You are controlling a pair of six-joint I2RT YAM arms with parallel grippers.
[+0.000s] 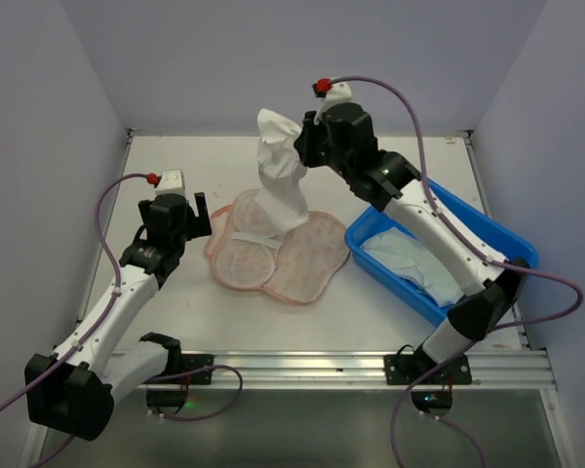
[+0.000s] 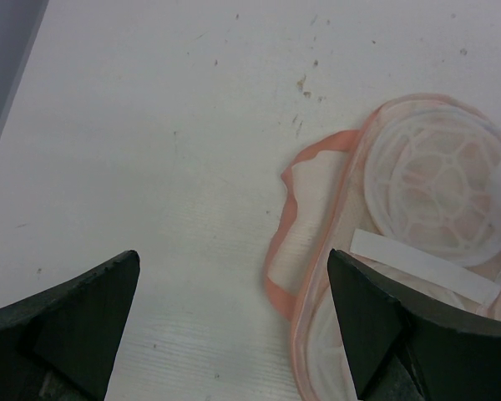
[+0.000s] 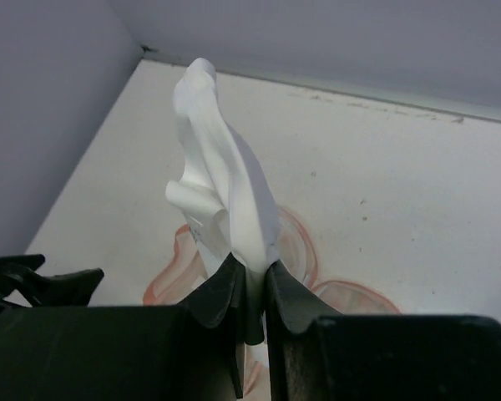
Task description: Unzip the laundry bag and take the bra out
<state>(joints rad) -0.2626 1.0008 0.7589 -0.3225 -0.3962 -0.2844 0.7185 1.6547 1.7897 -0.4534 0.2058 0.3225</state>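
Note:
The laundry bag (image 1: 312, 258) lies flat and opened out in the middle of the table, its pale pink mesh lining facing up. The white bra (image 1: 281, 180) hangs above it, pinched at the top by my right gripper (image 1: 298, 146), which is shut on it. The bra's lower end still reaches down to the bag. In the right wrist view the bra (image 3: 225, 184) rises from between my right gripper (image 3: 252, 266) and the bag (image 3: 163, 284) shows below. My left gripper (image 1: 200, 216) stands open just left of the bag; the left wrist view shows the left gripper (image 2: 234, 259) holding nothing, beside the bag's edge (image 2: 434, 180).
A blue plastic tub (image 1: 487, 239) stands at the right of the table with white fabric (image 1: 405, 258) inside, under my right arm. Purple walls close the table at the back and sides. A metal rail (image 1: 370, 366) runs along the near edge.

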